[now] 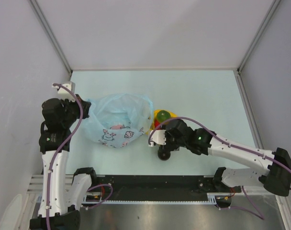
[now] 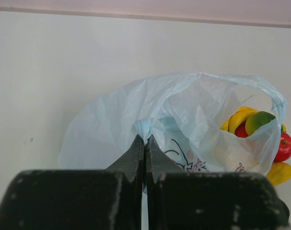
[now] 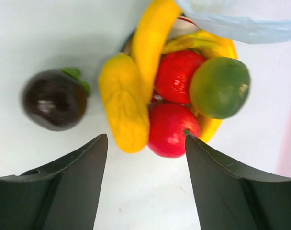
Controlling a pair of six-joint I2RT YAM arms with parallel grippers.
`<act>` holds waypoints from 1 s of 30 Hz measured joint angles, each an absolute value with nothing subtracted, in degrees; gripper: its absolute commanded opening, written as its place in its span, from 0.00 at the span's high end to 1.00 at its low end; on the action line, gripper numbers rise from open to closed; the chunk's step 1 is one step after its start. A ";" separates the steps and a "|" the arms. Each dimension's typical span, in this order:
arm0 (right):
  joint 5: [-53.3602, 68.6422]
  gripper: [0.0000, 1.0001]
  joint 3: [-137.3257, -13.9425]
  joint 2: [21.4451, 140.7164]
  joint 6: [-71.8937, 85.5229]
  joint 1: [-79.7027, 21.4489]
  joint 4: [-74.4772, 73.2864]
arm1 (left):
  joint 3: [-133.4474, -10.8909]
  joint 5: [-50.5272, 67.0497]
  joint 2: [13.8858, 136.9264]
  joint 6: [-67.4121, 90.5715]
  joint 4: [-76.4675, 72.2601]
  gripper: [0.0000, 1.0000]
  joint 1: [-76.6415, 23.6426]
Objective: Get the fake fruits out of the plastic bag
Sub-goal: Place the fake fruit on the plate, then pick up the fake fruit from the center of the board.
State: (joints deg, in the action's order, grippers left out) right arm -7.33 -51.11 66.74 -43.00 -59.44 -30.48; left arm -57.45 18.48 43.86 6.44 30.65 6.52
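The fruits (image 3: 172, 129) lie in a tight pile in a small dish on the table (image 1: 207, 96), just beside the right edge of the bag (image 1: 119, 120). In the pile are a long banana (image 3: 152, 43), a lumpy yellow fruit (image 3: 124, 108), two red balls touching each other, and a green ball (image 3: 219, 86) pressed against both reds. A dark fruit (image 3: 54, 99) with a small green leaf sits alone on the table. It is near the pile but apart from it, on the side toward the arm bases.

The right gripper (image 3: 143, 141) stands partly open and holds nothing. From its wrist view, the lumpy yellow fruit and the lower red ball show in the gap between the fingers. The dark fruit lies outside the left finger (image 3: 83, 167). I cannot tell whether either finger touches a fruit.

The left gripper (image 2: 144, 143) is closed tight on a gathered twist of the bag's thin film, at the bag's left side. The bag's mouth stands open, facing the pile.

The bag is pale blue and translucent, with pink and dark cartoon prints (image 1: 117, 136) on its near face. The prints are drawings, and I cannot make out any lettering in them.
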 measured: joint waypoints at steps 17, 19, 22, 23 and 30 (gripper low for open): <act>9.08 0.16 -51.42 71.57 -44.66 -58.11 -38.00 | -57.04 18.50 43.48 6.63 30.63 1.00 6.52; 11.81 0.14 -51.42 71.59 -46.24 -57.65 -39.05 | -57.04 18.52 43.46 6.63 30.68 1.00 6.52; 15.35 0.13 -51.42 72.07 -48.80 -57.32 -39.62 | -57.01 18.55 43.44 6.61 30.76 1.00 6.52; 16.03 0.13 -51.42 72.40 -49.41 -57.30 -39.59 | -56.99 18.55 43.44 6.61 30.87 1.00 6.52; 17.80 0.13 -51.44 78.89 -51.70 -57.39 -37.56 | -56.93 18.70 42.94 6.61 31.44 0.99 6.52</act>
